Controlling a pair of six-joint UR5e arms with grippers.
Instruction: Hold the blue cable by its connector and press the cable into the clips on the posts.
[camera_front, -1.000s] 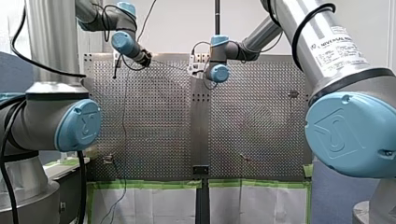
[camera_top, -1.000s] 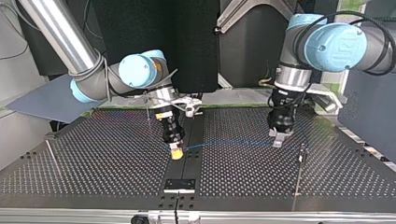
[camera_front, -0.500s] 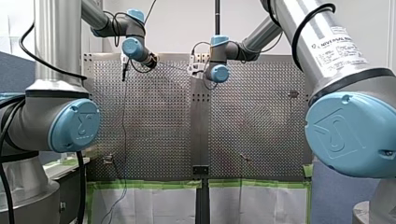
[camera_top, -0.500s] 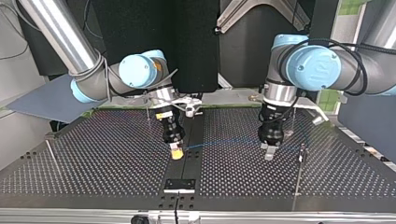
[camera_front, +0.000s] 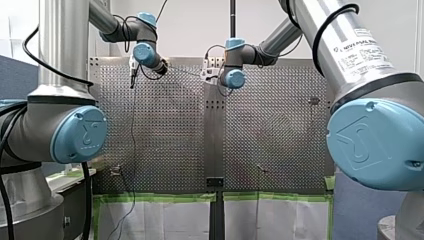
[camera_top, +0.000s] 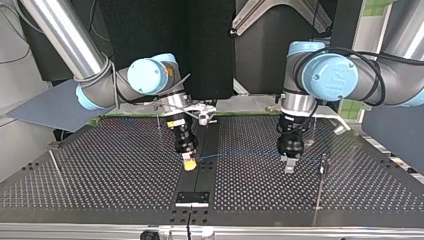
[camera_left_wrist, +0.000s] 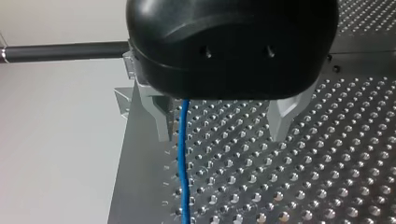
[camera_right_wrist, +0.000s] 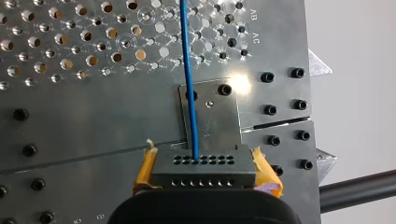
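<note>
The thin blue cable (camera_top: 250, 151) stretches across the perforated table from my right gripper (camera_top: 189, 164) toward a post (camera_top: 323, 167) at the top view's right. In the right wrist view the yellow pads (camera_right_wrist: 145, 169) are shut on the grey connector block (camera_right_wrist: 203, 167), and the blue cable (camera_right_wrist: 188, 79) leaves it straight ahead. My left gripper (camera_top: 288, 167) hangs over the cable near that post. Its pale fingers (camera_left_wrist: 282, 116) stand apart in the left wrist view, with the cable (camera_left_wrist: 183, 154) running between them, close beside one finger and untouched.
Thin posts rise from the plate at the top view's left (camera_top: 55, 167), behind my right gripper (camera_top: 159, 120) and at the near edge (camera_top: 189, 220). A dark centre strip (camera_top: 202, 172) splits the table. Black screws (camera_right_wrist: 270, 109) and a small plate (camera_right_wrist: 212, 112) lie under the connector.
My left arm has swung toward the middle of the top view and come lower over the cable, most of it in the first half second. My right gripper and the connector have stayed put.
</note>
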